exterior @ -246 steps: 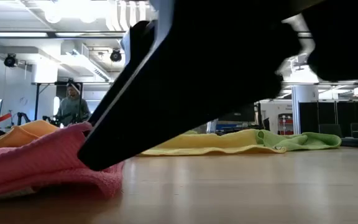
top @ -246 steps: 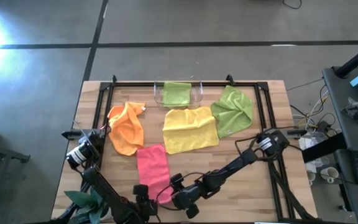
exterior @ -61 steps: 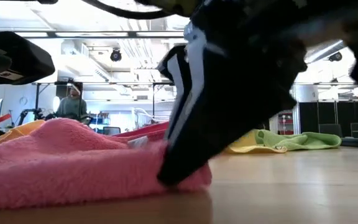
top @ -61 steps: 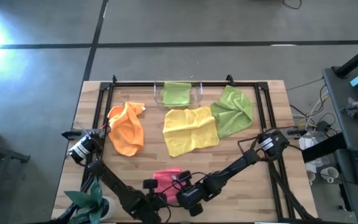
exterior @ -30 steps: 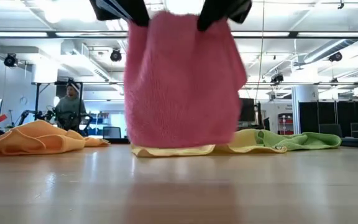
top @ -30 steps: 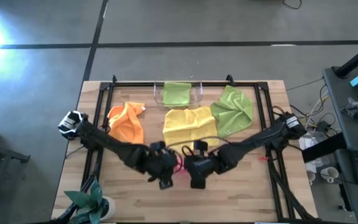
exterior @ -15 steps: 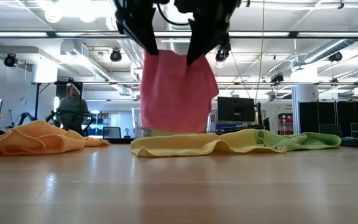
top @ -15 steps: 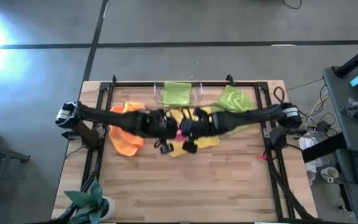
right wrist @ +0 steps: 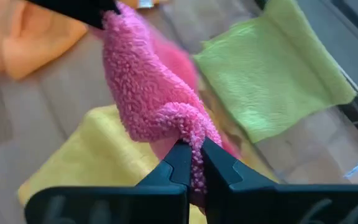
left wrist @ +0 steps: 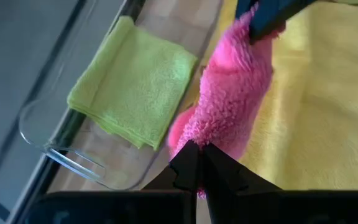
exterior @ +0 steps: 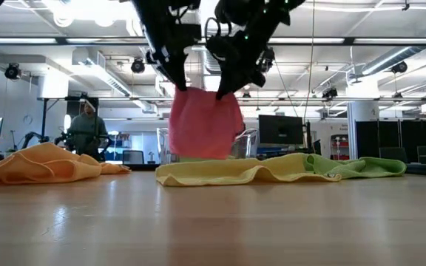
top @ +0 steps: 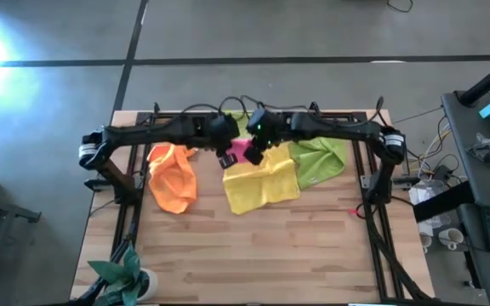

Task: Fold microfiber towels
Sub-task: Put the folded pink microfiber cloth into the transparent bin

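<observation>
A folded pink towel (exterior: pixel 205 124) hangs in the air between my two grippers, over the far edge of the yellow towel (top: pixel 260 183) and beside the clear tray (left wrist: pixel 48 134). My left gripper (exterior: pixel 179 87) is shut on the pink towel's upper left corner. My right gripper (exterior: pixel 224 91) is shut on its upper right corner. A folded lime green towel (left wrist: pixel 132 81) lies in the tray. An orange towel (top: pixel 173 174) lies crumpled at the left, and another lime green towel (top: pixel 320 153) lies at the right. My left gripper pinches the pink towel's upper corner (left wrist: pixel 194 140) between its two fingers, which point down from above. The cloth there is bunched, more than one layer. The towel hangs below the fingers, clear of the table. My right gripper pinches the opposite upper corner (right wrist: pixel 188 134) between its two fingers, also from above. The cloth is bunched into a thick roll at the fingers. The top edge (exterior: pixel 202 92) runs between the two grippers, and the rest hangs down.
Black frame rails (top: pixel 134 183) run along the table's left, right and far sides. A plant (top: pixel 117 276) stands at the near left corner. The near half of the wooden table (top: pixel 262 255) is bare. A person (exterior: pixel 86 125) shows far off in the room.
Both grippers have gone toward the table's far edge, carrying the pink towel up from the near half of the table to above the yellow towel's far edge, by the tray. The towel now hangs between them, clear of the table.
</observation>
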